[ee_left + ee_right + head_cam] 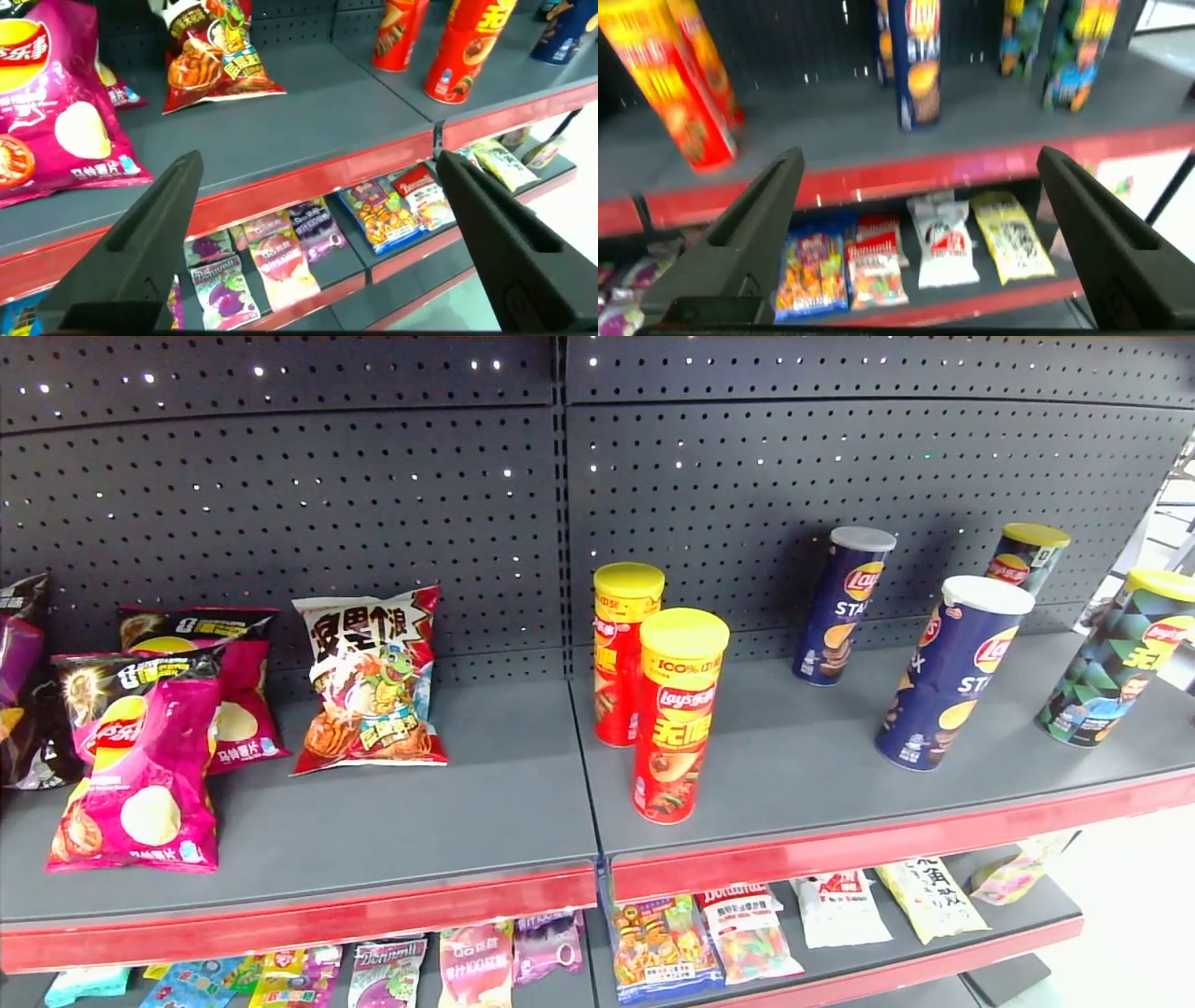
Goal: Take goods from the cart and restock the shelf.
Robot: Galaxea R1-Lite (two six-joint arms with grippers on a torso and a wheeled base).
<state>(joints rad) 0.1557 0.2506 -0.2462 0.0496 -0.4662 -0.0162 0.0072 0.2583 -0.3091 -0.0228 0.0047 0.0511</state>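
Six chip tubes (681, 714) (two red, two blue)

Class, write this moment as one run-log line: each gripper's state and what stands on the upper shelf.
left gripper: open, empty | right gripper: open, empty | shelf: chip bags left, tubes right

Dark pegboard panel (747, 476), 2 red tubes (681, 714) with yellow lids, 2 blue tubes (948, 672), 2 pink crisp bags (140, 775), sweet packets (747, 933) lying flat below, pale floor (1139, 896)
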